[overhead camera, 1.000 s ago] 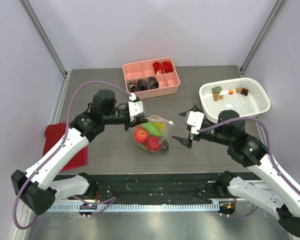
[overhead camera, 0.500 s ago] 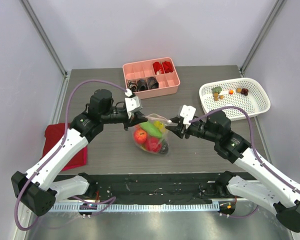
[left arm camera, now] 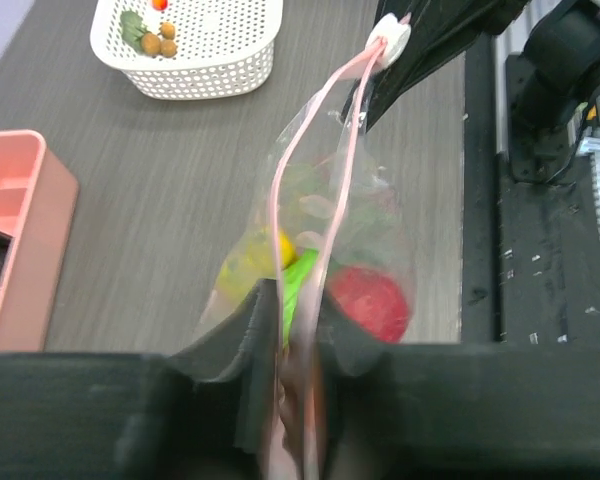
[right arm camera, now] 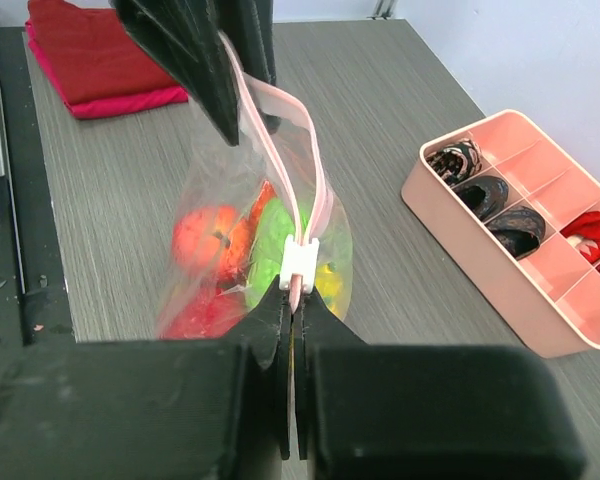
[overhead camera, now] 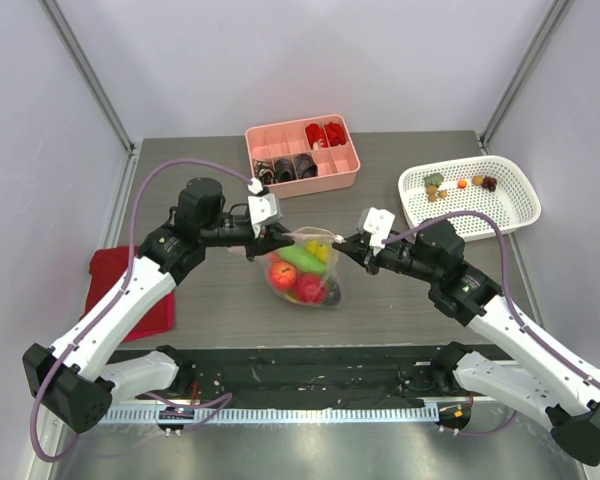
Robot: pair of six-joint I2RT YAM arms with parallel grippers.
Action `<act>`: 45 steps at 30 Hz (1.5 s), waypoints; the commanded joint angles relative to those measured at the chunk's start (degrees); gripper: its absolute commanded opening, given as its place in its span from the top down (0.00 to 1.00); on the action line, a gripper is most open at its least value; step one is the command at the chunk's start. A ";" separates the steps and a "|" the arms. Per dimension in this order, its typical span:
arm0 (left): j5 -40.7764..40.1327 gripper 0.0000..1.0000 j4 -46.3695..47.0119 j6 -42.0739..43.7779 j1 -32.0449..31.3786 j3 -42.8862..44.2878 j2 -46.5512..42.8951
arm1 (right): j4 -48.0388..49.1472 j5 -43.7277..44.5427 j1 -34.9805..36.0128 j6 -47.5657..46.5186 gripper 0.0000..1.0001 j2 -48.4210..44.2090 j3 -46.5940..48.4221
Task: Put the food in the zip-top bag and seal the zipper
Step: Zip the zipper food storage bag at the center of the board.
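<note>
The clear zip-top bag point(overhead camera: 305, 272) hangs stretched between both grippers over the table's middle. Inside it is food: a red piece point(left arm camera: 372, 302), a green one point(right arm camera: 278, 235) and a yellow one point(left arm camera: 265, 250). The pink zipper point(left arm camera: 315, 110) runs as two parted strips to a white slider point(right arm camera: 300, 262). My right gripper point(right arm camera: 296, 300) is shut on the strip's end just behind the slider. My left gripper point(left arm camera: 300, 320) is at the other end, its jaws a little apart with both strips running between them. More small food pieces point(overhead camera: 436, 184) lie in the white basket.
A pink compartment tray point(overhead camera: 302, 183) with red and black items stands at the back centre. The white mesh basket point(overhead camera: 520, 205) sits at the back right. A folded red cloth point(overhead camera: 115, 275) lies at the left edge, under the left arm.
My right gripper swung left from open air to the bag's right end and shut on the strip by the slider. The left jaws eased slightly apart.
</note>
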 commanded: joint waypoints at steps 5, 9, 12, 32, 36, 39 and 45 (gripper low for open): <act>1.79 0.54 2.45 1.89 -1.64 8.82 -0.23 | -1.02 -4.36 -0.49 -5.53 0.99 0.90 3.22; 0.38 0.53 -0.18 3.29 -5.77 14.28 3.20 | -2.16 -4.62 -0.40 -5.97 0.99 1.78 4.62; -0.15 0.53 -2.38 4.88 -8.76 16.93 5.92 | -2.52 -4.71 -0.40 -5.97 0.99 1.87 5.15; -5.69 0.82 -8.00 14.54 -17.65 20.97 13.32 | -6.56 -4.89 -0.49 -7.12 0.99 0.91 7.09; -7.09 0.94 -14.05 16.74 -17.03 20.62 12.79 | -6.65 -4.10 -0.58 -7.12 0.99 0.20 6.91; -7.18 0.97 -16.35 16.57 -14.67 19.92 12.26 | -6.74 -3.75 -0.84 -7.20 0.99 -0.33 6.74; -6.92 0.98 -17.32 16.92 -10.09 17.55 9.54 | -7.09 -3.04 -1.19 -7.56 0.99 -1.12 6.47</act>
